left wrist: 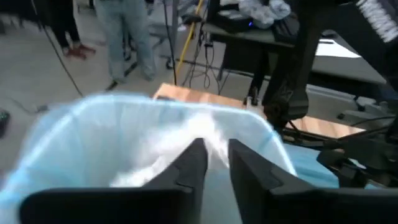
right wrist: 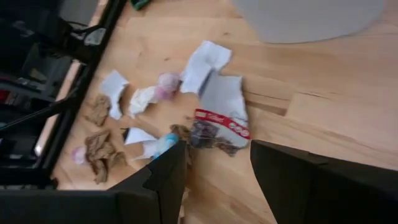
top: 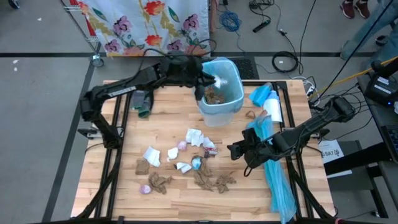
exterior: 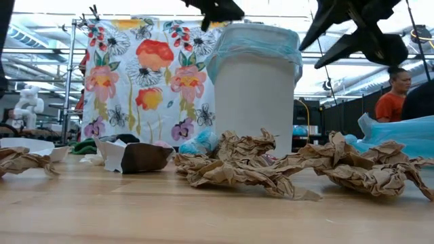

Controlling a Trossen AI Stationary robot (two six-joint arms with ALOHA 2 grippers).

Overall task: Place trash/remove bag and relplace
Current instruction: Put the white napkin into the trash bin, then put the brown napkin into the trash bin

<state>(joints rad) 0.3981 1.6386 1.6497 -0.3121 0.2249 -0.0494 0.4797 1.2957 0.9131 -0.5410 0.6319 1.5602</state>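
Observation:
The bin (top: pixel 222 102), lined with a light-blue bag (left wrist: pixel 93 143), stands at the table's far middle with brown scraps inside. My left gripper (top: pixel 209 79) hovers over its left rim with the fingers a little apart, and a white tissue (top: pixel 219 81) sits right at their tips above the bin's mouth. Trash lies loose on the table in front of the bin: white tissues (top: pixel 196 137), brown paper scraps (top: pixel 214 182) and a wrapper with a red strip (right wrist: pixel 221 118). My right gripper (top: pixel 235 151) hangs open above the table, just right of this litter, touching nothing. My left gripper reaches over the bin's rim from the table's left, slanting slightly down. The blurred white tissue (left wrist: pixel 186 134) shows just past its parted fingers (left wrist: pixel 189 165). I cannot tell whether they touch it.
Long light-blue plastic sheets (top: pixel 273 168) lie along the table's right side under my right arm, with a white and blue roll (top: pixel 270 102) beside the bin. A green object (top: pixel 142 102) lies at the far left. A floral cloth (top: pixel 149 22) hangs behind the table. A person (exterior: pixel 393 95) stands in the room.

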